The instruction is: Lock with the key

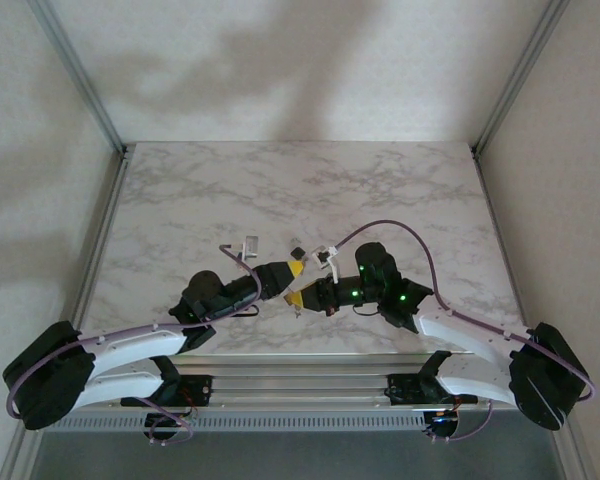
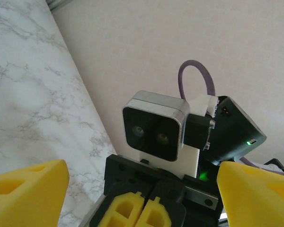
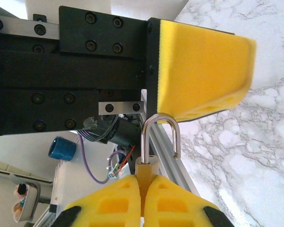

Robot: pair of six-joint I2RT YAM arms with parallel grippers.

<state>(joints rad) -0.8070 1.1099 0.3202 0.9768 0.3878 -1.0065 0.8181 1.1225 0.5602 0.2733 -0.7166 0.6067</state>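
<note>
Clearly the right gripper (image 3: pixel 143 185) is clenched on the padlock (image 3: pixel 145 166). Its two yellow fingers (image 3: pixel 113 203) press together with the brass body pinched between their tips. Just a narrow strip of brass shows above the foam.

The padlock stands with its silver shackle (image 3: pixel 143 142) pointing away from the right gripper. One leg of the shackle runs straight down into the body. The other curves over and ends free in the air beside the body, so the shackle is open.

The top of the shackle's arc sits right at the lower edge of a broad yellow pad (image 3: pixel 199 71) belonging to the left gripper (image 1: pixel 292 270). Whether metal and foam touch there I cannot tell.

From the left wrist, the left gripper's own yellow fingers (image 2: pixel 28 194) stand wide apart at the two lower corners, released and holding nothing. Between them the right gripper's closed fingers (image 2: pixel 125 213) face back, with the right wrist camera (image 2: pixel 154 127) above them.

From above, the two grippers meet tip to tip over the near middle of the marble table (image 1: pixel 380 190), so the padlock is held in the air there. A small dark object (image 1: pixel 296 251) lies on the table just beyond the grippers, too small to identify.
</note>
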